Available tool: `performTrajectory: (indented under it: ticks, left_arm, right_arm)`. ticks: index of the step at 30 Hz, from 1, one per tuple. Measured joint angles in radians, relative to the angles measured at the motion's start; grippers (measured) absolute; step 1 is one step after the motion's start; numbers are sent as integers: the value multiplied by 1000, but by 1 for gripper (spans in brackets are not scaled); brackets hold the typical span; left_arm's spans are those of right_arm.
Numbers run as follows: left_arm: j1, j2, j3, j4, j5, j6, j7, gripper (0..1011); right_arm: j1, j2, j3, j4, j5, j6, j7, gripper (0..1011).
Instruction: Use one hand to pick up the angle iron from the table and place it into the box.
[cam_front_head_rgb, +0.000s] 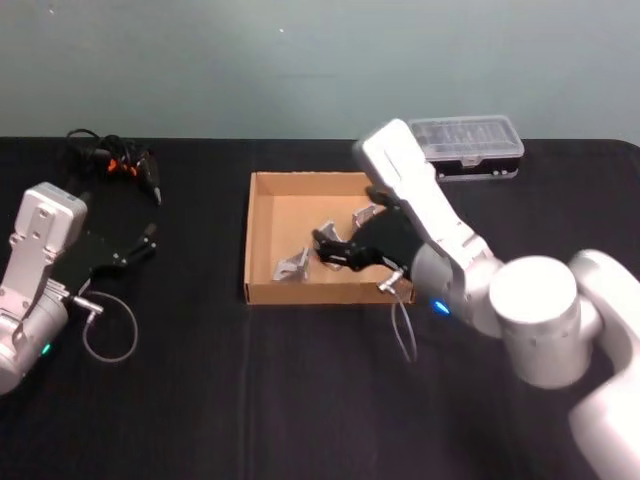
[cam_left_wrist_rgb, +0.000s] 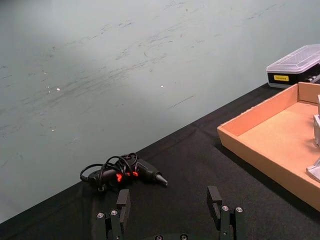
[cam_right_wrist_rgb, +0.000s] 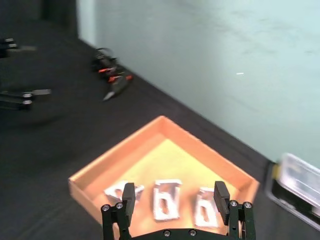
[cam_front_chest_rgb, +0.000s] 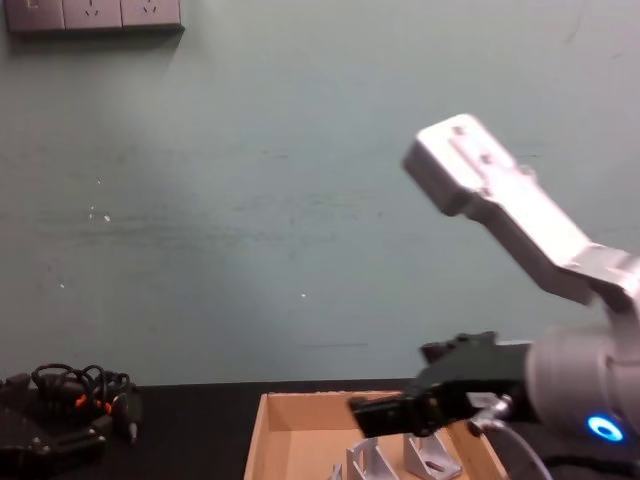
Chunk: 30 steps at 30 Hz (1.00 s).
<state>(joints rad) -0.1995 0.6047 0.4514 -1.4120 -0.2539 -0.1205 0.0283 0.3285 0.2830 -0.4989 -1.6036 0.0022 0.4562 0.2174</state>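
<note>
Looks like the drop's done, right gripper spread wide and empty above the box.

Head view: left gripper parked, fingers apart. Right wrist view: 3 angle irons lined up inside, so probably just released.

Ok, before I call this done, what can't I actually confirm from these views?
- Head view: the right gripper and its arm cover part of the box, hiding some angle irons.
- Chest view: the bottom edge cuts off the box floor.
- Right wrist view: the right gripper's open fingers overlap the brackets.
- Left wrist view: the right edge clips the box.
</note>
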Motion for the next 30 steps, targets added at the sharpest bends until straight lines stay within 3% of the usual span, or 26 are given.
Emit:
performTrajectory:
  ticks: [3, 6, 11, 30]
  left_arm:
    - [0, 0, 0, 0, 0, 0, 0, 1011]
    - [0, 0, 0, 0, 0, 0, 0, 1011]
    - [0, 0, 0, 0, 0, 0, 0, 1012]
    - [0, 0, 0, 0, 0, 0, 0, 1011]
  right_arm:
    - [-73, -4, 28, -42, -34, -44, -88, 1004]
    - [-111, -15, 38, -50, -69, -69, -151, 1004]
    - [-136, -39, 52, -37, -111, -74, -217, 1004]
    - [-136, -38, 50, -37, -112, -74, -217, 1004]
